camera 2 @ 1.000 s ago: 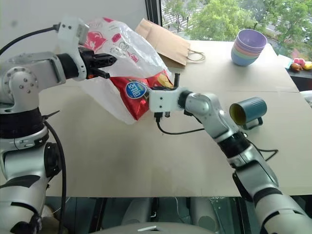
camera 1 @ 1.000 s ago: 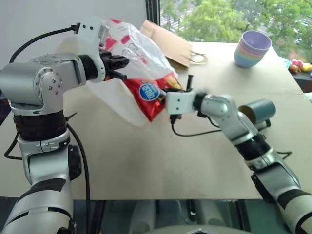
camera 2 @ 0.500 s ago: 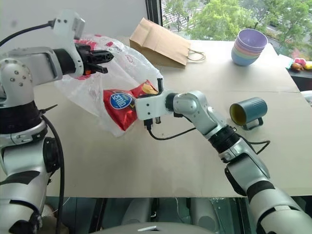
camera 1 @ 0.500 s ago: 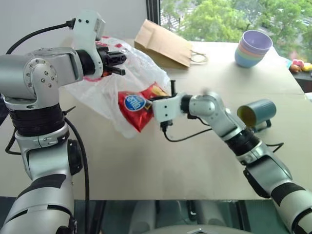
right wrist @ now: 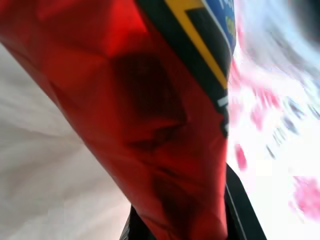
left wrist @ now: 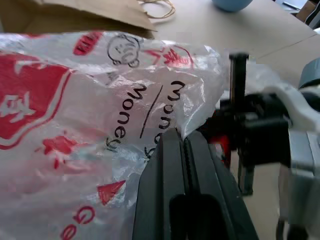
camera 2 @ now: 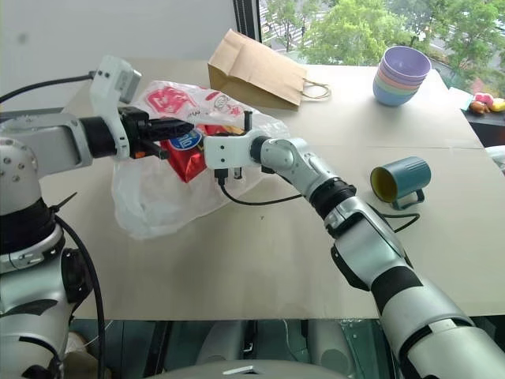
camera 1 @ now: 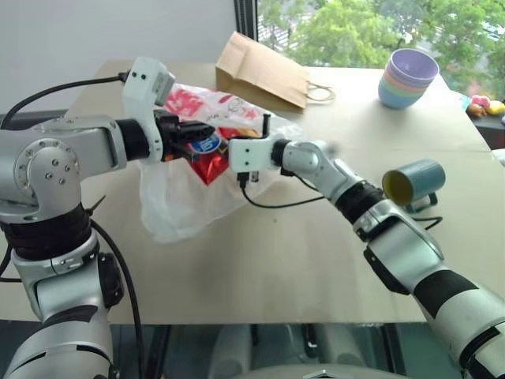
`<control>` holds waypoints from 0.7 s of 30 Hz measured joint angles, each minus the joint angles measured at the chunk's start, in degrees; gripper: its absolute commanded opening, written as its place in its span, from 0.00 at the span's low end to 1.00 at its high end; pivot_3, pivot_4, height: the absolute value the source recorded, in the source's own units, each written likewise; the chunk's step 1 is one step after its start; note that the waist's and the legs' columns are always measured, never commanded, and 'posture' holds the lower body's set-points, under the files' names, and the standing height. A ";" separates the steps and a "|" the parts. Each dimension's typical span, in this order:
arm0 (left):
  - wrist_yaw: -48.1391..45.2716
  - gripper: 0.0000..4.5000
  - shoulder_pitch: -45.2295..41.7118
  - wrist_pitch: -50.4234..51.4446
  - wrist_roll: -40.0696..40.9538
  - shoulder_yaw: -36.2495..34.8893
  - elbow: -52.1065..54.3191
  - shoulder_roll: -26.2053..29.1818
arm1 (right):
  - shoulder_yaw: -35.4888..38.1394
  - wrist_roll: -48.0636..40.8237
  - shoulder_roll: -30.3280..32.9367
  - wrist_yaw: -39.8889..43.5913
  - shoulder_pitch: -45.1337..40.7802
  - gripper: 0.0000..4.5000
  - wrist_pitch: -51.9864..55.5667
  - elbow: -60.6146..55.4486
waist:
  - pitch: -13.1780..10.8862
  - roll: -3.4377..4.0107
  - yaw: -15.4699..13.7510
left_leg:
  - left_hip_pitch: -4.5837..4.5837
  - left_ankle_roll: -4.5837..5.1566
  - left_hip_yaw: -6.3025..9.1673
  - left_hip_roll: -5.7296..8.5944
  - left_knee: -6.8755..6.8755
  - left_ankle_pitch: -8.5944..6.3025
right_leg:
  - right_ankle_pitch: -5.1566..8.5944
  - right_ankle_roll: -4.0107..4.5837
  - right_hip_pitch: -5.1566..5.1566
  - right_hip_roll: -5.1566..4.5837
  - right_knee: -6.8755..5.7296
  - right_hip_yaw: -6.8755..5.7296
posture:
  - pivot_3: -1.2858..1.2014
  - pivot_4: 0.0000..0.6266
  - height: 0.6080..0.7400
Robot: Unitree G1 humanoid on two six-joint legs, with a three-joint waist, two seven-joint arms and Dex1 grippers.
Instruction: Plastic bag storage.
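Crinkly plastic: we see the plastic bag (camera 1: 185, 189), thin, translucent white with red printed patches, slumped on the tabletop (camera 1: 268, 260) at about 9 o'clock from the tabletop's middle, its upper edge lifted between the two arms.
Left arm pose: we see it bent at the elbow, forearm running across toward the right, wrist tipped slightly downward.
Left tool (camera 1: 203, 131): its two black fingers are pressed together on a fold of the plastic bag near the bag's top; in the left wrist view we see the film bunched right at the fingers (left wrist: 175, 165).
Right arm pose: we see it stretched long across the tabletop toward the left, forearm roughly level, wrist near the bag's 3 o'clock side.
Right tool (camera 2: 201, 154): we read it as pinched on the red snack packet (camera 1: 207, 156), which sits at the bag's mouth between the two tools; the right wrist view shows the red foil close against a dark finger.
Packet and bag: we cannot tell how far the packet is inside the film.
Brown paper bag (camera 1: 264, 69): lying flat at 12 o'clock of the plastic bag, close behind it.
Stacked bowls (camera 1: 409, 77): pastel, at 2 o'clock on the tabletop.
Blue cup (camera 1: 414, 183): on its side at 3 o'clock, beside the right forearm.
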State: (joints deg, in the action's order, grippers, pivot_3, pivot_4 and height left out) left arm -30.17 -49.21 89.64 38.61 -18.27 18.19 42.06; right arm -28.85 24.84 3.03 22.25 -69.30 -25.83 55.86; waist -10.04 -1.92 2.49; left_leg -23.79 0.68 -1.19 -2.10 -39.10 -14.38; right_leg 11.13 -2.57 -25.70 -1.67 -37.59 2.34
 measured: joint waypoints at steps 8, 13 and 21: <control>6.89 0.00 -1.99 2.76 1.30 -7.49 7.50 -12.16 | -0.41 2.23 -11.84 -5.02 -6.73 0.39 0.27 16.02 | -0.02 0.03 0.05 | 0.07 -0.03 0.23 0.00 0.09 0.02 | -0.02 0.03 0.01 -0.02 -0.05 0.00 | 0.52 0.24 1.00; 10.88 0.00 0.75 2.27 -0.38 -10.61 10.80 -12.82 | -0.33 3.73 -9.89 -7.70 -6.99 0.68 -0.91 16.87 | -0.02 0.03 -0.04 | 0.08 -0.05 0.33 0.07 0.10 0.02 | -0.03 0.03 0.02 -0.13 -0.05 -0.04 | 0.52 0.24 1.00; 13.17 0.00 4.46 -7.94 -3.86 -9.03 9.50 -14.36 | 8.84 -7.30 -3.58 5.35 2.89 0.97 0.59 4.10 | -0.02 0.03 -0.13 | 0.07 -0.07 0.36 0.05 0.15 0.04 | -0.03 0.04 0.03 -0.15 -0.03 -0.06 | 0.52 0.24 1.00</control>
State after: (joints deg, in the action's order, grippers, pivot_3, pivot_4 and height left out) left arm -17.00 -44.75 81.70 34.75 -27.30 27.68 27.70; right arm -20.02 17.53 -0.55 27.60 -66.40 -25.24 59.96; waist -10.05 -1.88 2.36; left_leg -23.72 0.60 -0.84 -2.05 -38.96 -14.34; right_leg 11.10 -2.53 -25.67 -1.82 -37.63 2.28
